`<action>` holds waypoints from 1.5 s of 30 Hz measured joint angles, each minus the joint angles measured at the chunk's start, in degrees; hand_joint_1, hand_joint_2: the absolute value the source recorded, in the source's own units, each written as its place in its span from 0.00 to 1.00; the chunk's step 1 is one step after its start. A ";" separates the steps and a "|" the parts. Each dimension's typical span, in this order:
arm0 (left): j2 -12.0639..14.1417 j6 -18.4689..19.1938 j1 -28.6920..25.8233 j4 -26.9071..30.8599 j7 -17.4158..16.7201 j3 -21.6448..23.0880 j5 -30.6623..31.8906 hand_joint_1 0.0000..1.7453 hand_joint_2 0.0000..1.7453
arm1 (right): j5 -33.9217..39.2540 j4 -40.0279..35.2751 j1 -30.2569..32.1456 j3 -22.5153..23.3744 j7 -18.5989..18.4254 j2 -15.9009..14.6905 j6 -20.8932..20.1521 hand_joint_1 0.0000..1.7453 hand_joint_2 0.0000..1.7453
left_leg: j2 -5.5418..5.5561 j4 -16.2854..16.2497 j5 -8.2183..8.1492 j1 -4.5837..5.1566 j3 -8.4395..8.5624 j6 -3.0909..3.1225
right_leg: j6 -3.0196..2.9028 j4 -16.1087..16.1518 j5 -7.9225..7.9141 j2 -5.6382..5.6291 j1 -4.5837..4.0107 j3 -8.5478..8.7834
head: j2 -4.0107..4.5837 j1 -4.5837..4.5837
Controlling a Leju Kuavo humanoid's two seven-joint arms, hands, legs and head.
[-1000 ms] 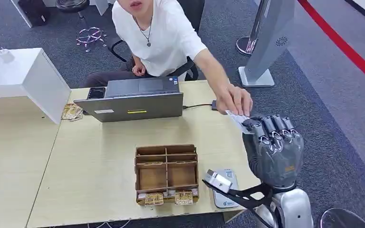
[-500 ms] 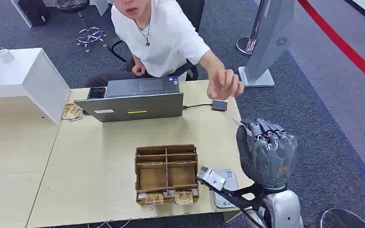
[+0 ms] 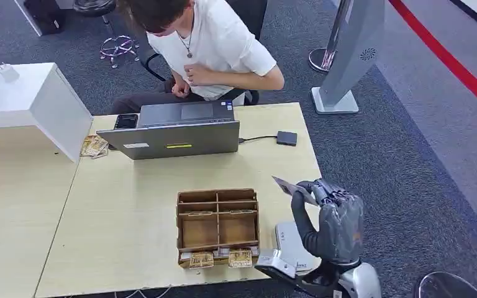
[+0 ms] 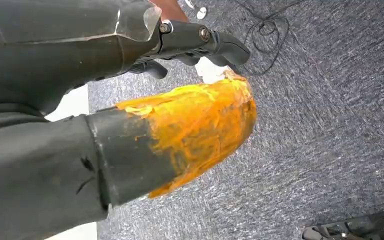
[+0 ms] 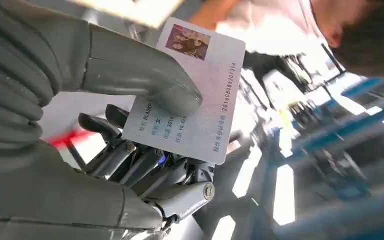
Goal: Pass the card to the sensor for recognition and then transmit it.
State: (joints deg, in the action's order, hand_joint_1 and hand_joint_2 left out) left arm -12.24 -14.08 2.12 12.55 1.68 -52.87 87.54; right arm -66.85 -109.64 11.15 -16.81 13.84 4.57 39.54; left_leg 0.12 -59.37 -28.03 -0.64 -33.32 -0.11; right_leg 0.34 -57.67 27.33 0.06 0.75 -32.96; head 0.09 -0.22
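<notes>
My right hand [image 3: 330,218] holds a white ID card [image 3: 287,185] above the table's right front corner. In the right wrist view the thumb [image 5: 145,75] presses on the printed face of the card [image 5: 200,100], with the dark fingers [image 5: 145,162] behind it. The card tilts up and points left, toward the wooden organiser. Below the hand lies a flat grey-white card sensor [image 3: 289,239] on the table, partly covered by my wrist. My left hand [image 4: 130,115] hangs over grey carpet with an orange-taped thumb and dark fingers [image 4: 205,40] apart, nothing in it.
A wooden compartment organiser [image 3: 217,225] stands left of the sensor. Behind it an open laptop [image 3: 174,133] faces a seated person [image 3: 208,43]. A small dark box [image 3: 287,138] on a cable lies at the back right. A white cabinet [image 3: 31,99] stands at left.
The person let go of the card and pulled the arm back to the body. My right hand came down and nearer the table's front edge with the card in it.
</notes>
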 joint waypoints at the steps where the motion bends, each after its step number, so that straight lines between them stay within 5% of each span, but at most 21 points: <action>1: -0.02 -0.07 0.01 0.00 -0.02 -0.02 -0.11 0.00 0.00 | 1.99 0.68 0.39 0.11 -0.11 0.00 0.00 1.00 1.00 | 0.00 0.00 0.00 0.00 0.00 0.00 | 0.00 0.00 0.00 0.00 0.00 0.00 | 0.00 0.00; 13: -0.55 -1.27 0.00 0.00 -0.02 -0.96 -1.01 0.00 0.00 | 17.99 6.73 3.52 0.19 -0.96 -0.83 -0.11 1.00 1.00 | 0.00 0.00 0.00 0.00 0.00 0.00 | 0.00 0.00 0.00 0.00 0.00 -0.01 | 0.00 0.00; 24: -0.81 -2.03 0.01 0.00 -0.46 -1.92 -1.57 0.00 0.00 | 31.21 9.45 5.76 2.12 2.58 -1.18 -4.26 1.00 1.00 | -0.01 0.00 -0.01 0.00 0.00 -0.01 | 0.00 0.00 0.00 0.00 0.00 -0.01 | 0.00 0.02; 45: -1.14 -2.40 0.01 0.00 -0.98 -1.95 -1.53 0.00 0.00 | 36.62 13.75 7.84 6.95 5.00 -0.72 -9.20 1.00 1.00 | -0.01 0.00 -0.01 0.00 0.00 -0.01 | 0.00 0.00 0.00 0.00 0.00 -0.01 | 0.00 0.00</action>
State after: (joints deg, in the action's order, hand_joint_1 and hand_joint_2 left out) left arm -13.38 -16.48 2.13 12.55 0.70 -54.82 86.01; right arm -30.23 -95.89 18.99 -9.86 18.84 3.85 30.34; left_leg 0.11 -59.37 -28.04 -0.64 -33.32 -0.12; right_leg 0.33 -57.66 27.34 0.06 0.75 -32.97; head 0.09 -0.22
